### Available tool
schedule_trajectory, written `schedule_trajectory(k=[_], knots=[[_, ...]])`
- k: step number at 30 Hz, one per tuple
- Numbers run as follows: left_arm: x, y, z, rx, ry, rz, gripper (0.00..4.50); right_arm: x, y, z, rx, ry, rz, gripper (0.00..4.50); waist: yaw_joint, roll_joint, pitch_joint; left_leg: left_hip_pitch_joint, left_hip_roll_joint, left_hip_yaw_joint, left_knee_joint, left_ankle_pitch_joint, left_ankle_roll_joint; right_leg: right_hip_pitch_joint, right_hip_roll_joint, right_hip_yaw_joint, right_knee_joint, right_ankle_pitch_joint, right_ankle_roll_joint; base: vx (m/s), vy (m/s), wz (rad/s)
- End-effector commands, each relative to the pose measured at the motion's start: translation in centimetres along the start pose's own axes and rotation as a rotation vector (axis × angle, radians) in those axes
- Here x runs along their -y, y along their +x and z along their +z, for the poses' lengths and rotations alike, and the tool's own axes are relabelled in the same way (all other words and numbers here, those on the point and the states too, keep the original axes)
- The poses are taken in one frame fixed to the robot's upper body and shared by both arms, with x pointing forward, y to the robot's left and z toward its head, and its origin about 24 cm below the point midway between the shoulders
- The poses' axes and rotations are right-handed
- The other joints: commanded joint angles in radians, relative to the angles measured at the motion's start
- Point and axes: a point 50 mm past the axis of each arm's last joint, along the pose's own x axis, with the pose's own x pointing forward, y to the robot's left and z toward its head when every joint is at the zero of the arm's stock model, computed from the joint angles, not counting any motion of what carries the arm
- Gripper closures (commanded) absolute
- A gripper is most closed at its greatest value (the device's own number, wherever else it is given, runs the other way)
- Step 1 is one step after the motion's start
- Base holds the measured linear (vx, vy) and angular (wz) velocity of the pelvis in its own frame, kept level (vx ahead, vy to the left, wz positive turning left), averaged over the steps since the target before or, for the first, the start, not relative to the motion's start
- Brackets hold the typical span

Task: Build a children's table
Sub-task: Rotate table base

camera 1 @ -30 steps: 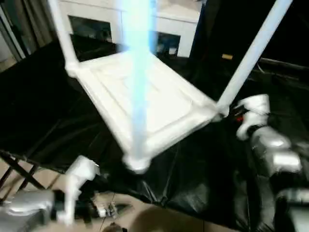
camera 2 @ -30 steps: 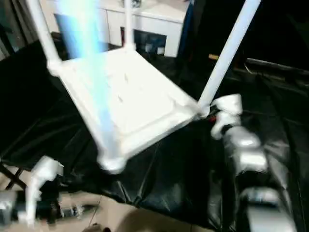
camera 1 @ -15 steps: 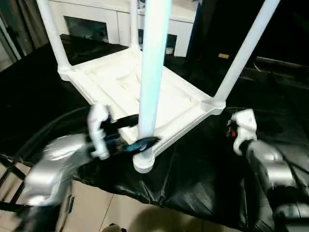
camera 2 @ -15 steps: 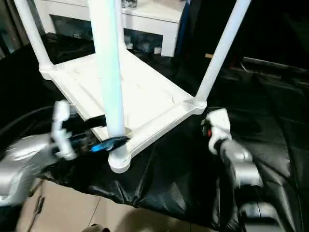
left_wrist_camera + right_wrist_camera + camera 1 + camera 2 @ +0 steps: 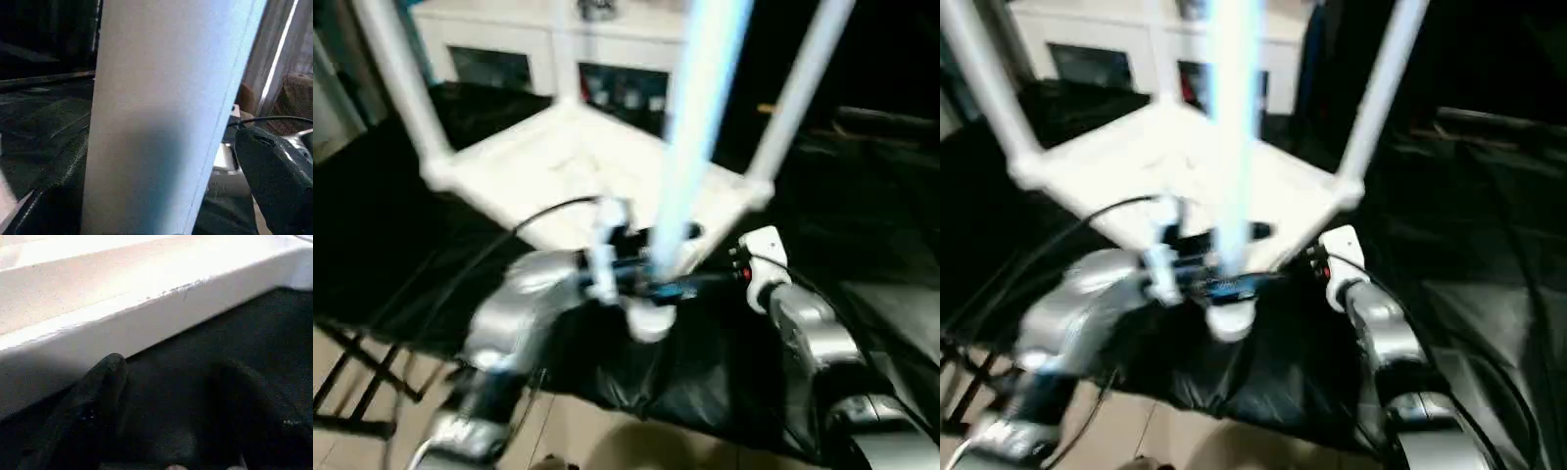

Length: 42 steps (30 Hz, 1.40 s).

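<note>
We list: a work table under black cloth on folding black legs; a white glass-door cabinet behind; pale tiled floor below.

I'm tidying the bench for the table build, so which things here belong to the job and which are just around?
Belongs to the job:
- white tabletop, lying upside down
- four white legs standing in its corners, the nearest leg between the left hand's fingers
- right hand by the tabletop's edge

Just around:
- black-covered work table
- white cabinet behind
</note>
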Motion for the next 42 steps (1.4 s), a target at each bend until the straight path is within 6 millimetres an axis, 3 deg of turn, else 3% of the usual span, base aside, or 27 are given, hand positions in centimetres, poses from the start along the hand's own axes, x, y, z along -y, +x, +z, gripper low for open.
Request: schedule_trajectory(k=[1,5,6,10,14,15,16,17,18,20,22,23,24,28,30,32,34,35,36,37,38,39,41,42], knots=[[0.1,2.1,-0.4,-0.028,0.020,-0.034,0.06,-0.9,0.8,1.7,0.048,-0.021,0.028,1.16,0.001,-0.003,-0.072,0.017,0.032,-0.019,-0.068,-0.238,0.009,0.052,-0.048,0.037,-0.067,-0.160,-0.242,0.000,0.000,0.00],[-0.9,3.4,-0.6,-0.029,0.057,0.016,0.06,-0.5,1.0,2.0,0.047,-0.046,0.010,1.16,-0.003,-0.002,-0.072,0.015,0.032,-0.018,-0.065,-0.223,0.032,0.054,-0.049,0.035,-0.069,-0.142,-0.256,0.000,0.000,0.00],[-1.1,3.7,-0.6,-0.030,0.067,0.033,0.06,-0.2,1.0,1.9,0.048,-0.043,0.005,1.16,-0.003,-0.007,-0.072,0.015,0.032,-0.018,-0.064,-0.234,0.036,0.057,-0.050,0.034,-0.071,-0.157,-0.258,0.000,0.000,0.00],[-1.6,4.9,-0.6,-0.011,0.062,0.072,0.06,0.4,0.7,1.4,0.043,-0.019,-0.008,1.16,-0.002,-0.002,-0.073,0.016,0.033,-0.018,-0.063,-0.234,0.047,0.055,-0.050,0.034,-0.071,-0.153,-0.266,0.000,0.000,0.00],[-1.6,5.5,-0.7,-0.004,0.069,0.069,0.06,0.4,0.6,1.2,0.042,-0.019,-0.005,1.16,0.005,-0.004,-0.073,0.016,0.036,-0.019,-0.063,-0.235,0.056,0.057,-0.052,0.032,-0.069,-0.139,-0.276,0.000,0.000,0.00],[-1.6,5.9,-0.9,0.006,0.083,0.074,0.06,0.8,0.4,1.0,0.045,-0.022,-0.006,1.16,0.006,-0.002,-0.073,0.016,0.036,-0.020,-0.063,-0.235,0.058,0.057,-0.053,0.032,-0.069,-0.142,-0.279,0.000,0.000,0.00],[-1.8,5.9,-1.0,0.013,0.097,0.090,0.06,1.2,0.2,0.9,0.051,-0.021,-0.011,1.16,0.005,0.031,-0.072,0.024,0.037,-0.019,-0.064,-0.265,0.049,0.050,-0.049,0.030,-0.078,-0.143,-0.280,0.000,0.000,0.00],[-1.9,5.7,-1.0,0.014,0.101,0.098,0.06,1.3,0.1,0.9,0.052,-0.021,-0.014,1.16,0.001,0.021,-0.071,0.022,0.037,-0.019,-0.063,-0.276,0.046,0.052,-0.045,0.030,-0.077,-0.133,-0.284,0.000,0.000,0.00],[-2.1,5.2,-1.0,0.014,0.112,0.111,0.06,1.8,-0.2,0.8,0.053,-0.024,-0.025,1.16,0.002,0.012,-0.072,0.016,0.034,-0.019,-0.063,-0.275,0.054,0.062,-0.048,0.028,-0.072,-0.129,-0.284,0.000,0.000,0.00],[-2.4,4.3,-1.0,0.005,0.128,0.098,0.06,2.6,-0.6,0.8,0.059,-0.033,-0.033,1.16,0.008,0.018,-0.072,0.013,0.031,-0.017,-0.058,-0.251,0.081,0.062,-0.054,0.028,-0.074,-0.166,-0.278,0.000,0.000,0.00],[-2.9,1.8,-0.8,-0.039,0.148,0.066,0.06,4.0,-1.6,0.9,0.072,-0.051,-0.039,1.16,0.013,0.052,-0.073,0.014,0.033,-0.020,-0.057,-0.241,0.082,0.058,-0.052,0.026,-0.074,-0.194,-0.272,0.000,0.000,0.00],[-3.1,1.1,-0.7,-0.057,0.142,0.051,0.06,4.3,-1.9,1.0,0.078,-0.066,-0.030,1.16,0.010,0.037,-0.073,0.011,0.031,-0.018,-0.057,-0.239,0.088,0.062,-0.048,0.025,-0.074,-0.190,-0.266,0.000,0.000,0.00],[-3.2,0.4,-0.7,-0.083,0.130,0.035,0.06,4.7,-2.3,1.1,0.080,-0.081,-0.016,1.16,0.012,0.047,-0.073,0.011,0.031,-0.019,-0.056,-0.235,0.090,0.061,-0.049,0.024,-0.072,-0.193,-0.266,0.000,0.000,0.00],[-3.5,-2.2,-1.7,-0.267,0.134,-0.026,0.06,6.0,-4.2,1.1,0.078,-0.139,0.049,1.16,0.009,0.055,-0.070,0.011,0.028,-0.018,-0.055,-0.242,0.099,0.057,-0.046,0.023,-0.080,-0.260,-0.248,0.000,0.000,0.00],[-4.0,-3.5,-2.6,-0.396,0.167,-0.035,0.06,6.7,-5.3,1.4,0.081,-0.163,0.092,1.16,0.008,0.071,-0.068,0.014,0.028,-0.021,-0.060,-0.271,0.094,0.053,-0.042,0.021,-0.088,-0.299,-0.230,0.000,0.000,0.00],[-4.9,-4.6,-3.3,-0.515,0.211,0.013,0.22,7.0,-6.6,2.2,0.091,-0.214,0.160,1.16,0.006,0.070,-0.069,0.015,0.029,-0.022,-0.061,-0.288,0.088,0.053,-0.042,0.022,-0.088,-0.297,-0.220,0.000,0.000,0.00],[-5.6,-5.2,-3.6,-0.583,0.256,0.064,0.33,7.0,-7.4,2.9,0.099,-0.246,0.223,1.16,0.007,0.063,-0.072,0.013,0.028,-0.022,-0.058,-0.268,0.092,0.057,-0.046,0.023,-0.087,-0.292,-0.204,0.000,0.000,0.00],[-5.6,-5.2,-3.6,-0.583,0.256,0.064,0.44,7.0,-7.4,2.9,0.099,-0.246,0.223,1.16,0.008,0.066,-0.071,0.012,0.027,-0.023,-0.059,-0.268,0.096,0.056,-0.045,0.023,-0.089,-0.302,-0.203,0.000,0.000,0.00],[-6.3,-5.6,-3.6,-0.624,0.294,0.120,0.53,6.5,-8.3,3.9,0.106,-0.261,0.310,0.89,0.005,0.053,-0.070,0.008,0.025,-0.022,-0.057,-0.253,0.101,0.058,-0.043,0.022,-0.090,-0.298,-0.200,0.000,0.000,0.00],[-6.5,-5.7,-3.6,-0.642,0.312,0.141,0.70,6.2,-8.6,4.3,0.107,-0.267,0.341,0.83,0.013,0.061,-0.074,0.012,0.030,-0.024,-0.056,-0.243,0.107,0.056,-0.047,0.024,-0.086,-0.295,-0.196,0.000,0.000,0.00],[-6.7,-6.0,-3.6,-0.662,0.326,0.142,0.70,5.8,-8.8,4.7,0.106,-0.278,0.385,0.83,0.009,0.061,-0.071,0.006,0.028,-0.023,-0.057,-0.240,0.112,0.056,-0.046,0.022,-0.088,-0.301,-0.195,0.000,0.000,0.00],[-6.9,-6.2,-3.5,-0.681,0.345,0.149,0.80,5.3,-9.0,5.1,0.098,-0.291,0.435,0.77,0.011,0.035,-0.074,0.007,0.030,-0.023,-0.055,-0.224,0.115,0.058,-0.048,0.022,-0.085,-0.311,-0.185,0.000,0.000,0.00],[-7.2,-6.4,-3.4,-0.699,0.365,0.158,0.98,4.9,-9.2,5.4,0.086,-0.303,0.481,0.48,0.010,0.043,-0.072,0.007,0.030,-0.022,-0.055,-0.217,0.117,0.051,-0.048,0.023,-0.089,-0.342,-0.178,0.000,0.000,0.00],[-7.5,-6.6,-3.2,-0.712,0.381,0.169,1.16,4.5,-9.7,5.7,0.067,-0.319,0.537,0.36,0.011,0.038,-0.069,0.007,0.031,-0.022,-0.057,-0.221,0.114,0.049,-0.049,0.023,-0.092,-0.359,-0.174,0.000,0.000,0.00]])
